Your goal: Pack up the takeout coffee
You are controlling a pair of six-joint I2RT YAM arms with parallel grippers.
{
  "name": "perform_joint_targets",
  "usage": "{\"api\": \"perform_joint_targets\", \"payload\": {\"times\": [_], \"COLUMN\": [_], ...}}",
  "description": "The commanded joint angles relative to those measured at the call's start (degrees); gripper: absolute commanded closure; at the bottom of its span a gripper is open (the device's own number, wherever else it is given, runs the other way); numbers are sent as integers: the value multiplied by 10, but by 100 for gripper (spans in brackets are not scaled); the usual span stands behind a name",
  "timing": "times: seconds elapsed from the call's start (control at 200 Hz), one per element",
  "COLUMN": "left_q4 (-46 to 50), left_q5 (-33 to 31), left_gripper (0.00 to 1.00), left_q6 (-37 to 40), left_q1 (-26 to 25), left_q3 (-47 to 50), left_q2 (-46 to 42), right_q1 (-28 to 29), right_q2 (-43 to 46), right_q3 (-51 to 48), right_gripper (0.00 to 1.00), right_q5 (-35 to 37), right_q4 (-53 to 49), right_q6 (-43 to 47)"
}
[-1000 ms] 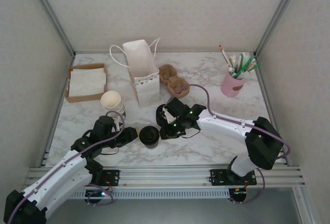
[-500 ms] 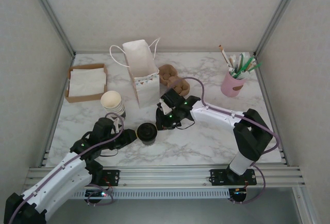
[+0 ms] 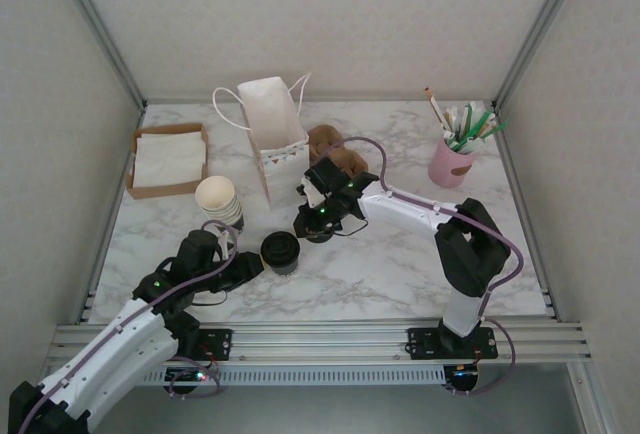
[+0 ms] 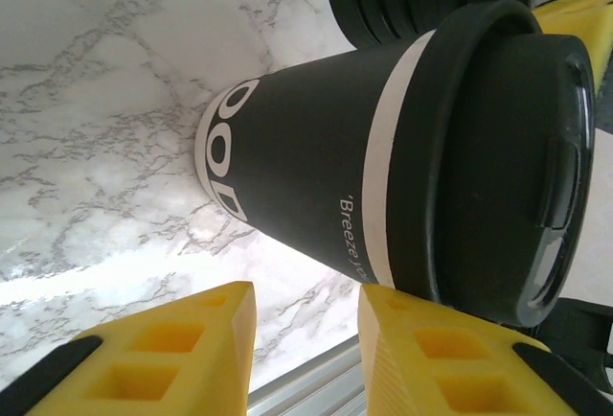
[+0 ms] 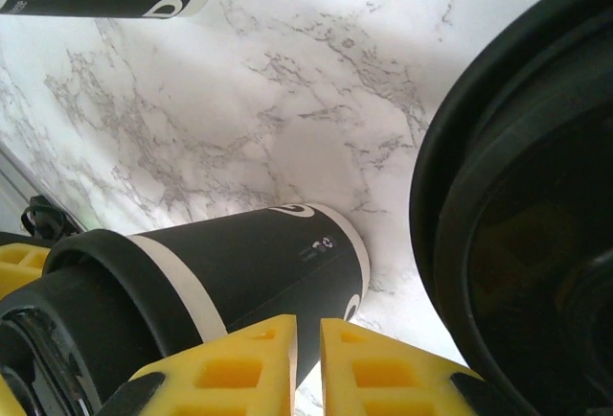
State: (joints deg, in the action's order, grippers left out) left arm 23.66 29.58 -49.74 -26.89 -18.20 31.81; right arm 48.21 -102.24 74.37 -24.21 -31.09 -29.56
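The takeout coffee is a dark cup with a white band and a round black lid, standing upright on the marble between my two grippers. In the left wrist view the cup stands just beyond my left gripper, whose yellow fingers are apart with nothing between them. That left gripper sits close on the cup's left. My right gripper hovers behind and to the right of the cup, over the black stack of lids. Its fingers are almost touching and hold nothing, with the cup just past them.
A white paper bag stands open at the back, a brown cup carrier beside it. A stack of cups is left of the coffee, the lid stack right of it. A napkin box and pink holder flank the table.
The right gripper has swung back and to the left, toward the bag. The coffee has shifted slightly left and away from the near edge. The left arm has barely moved.
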Motion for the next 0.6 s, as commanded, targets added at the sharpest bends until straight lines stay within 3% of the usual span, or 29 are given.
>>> {"api": "perform_joint_targets", "payload": {"times": [0.0,0.325,0.506,0.596], "left_q4": [-6,16,39,28], "left_q5": [9,-1,-37,-42], "left_gripper": [65,66,72,74], "left_q6": [-10,-10,-1,3], "left_q1": [5,5,8,12], "left_q3": [-4,-30,-66,-74], "left_q2": [-13,-23,-13,2], "right_q1": [-4,-3,13,20], "right_q2": [10,92,153,176], "right_q3": [14,-36,-88,-115], "right_gripper": [86,86,100,100], "right_q5": [19,30,16,-1], "right_q4": [-33,-42,2,42], "right_q6": [17,-4,-51,-81]}}
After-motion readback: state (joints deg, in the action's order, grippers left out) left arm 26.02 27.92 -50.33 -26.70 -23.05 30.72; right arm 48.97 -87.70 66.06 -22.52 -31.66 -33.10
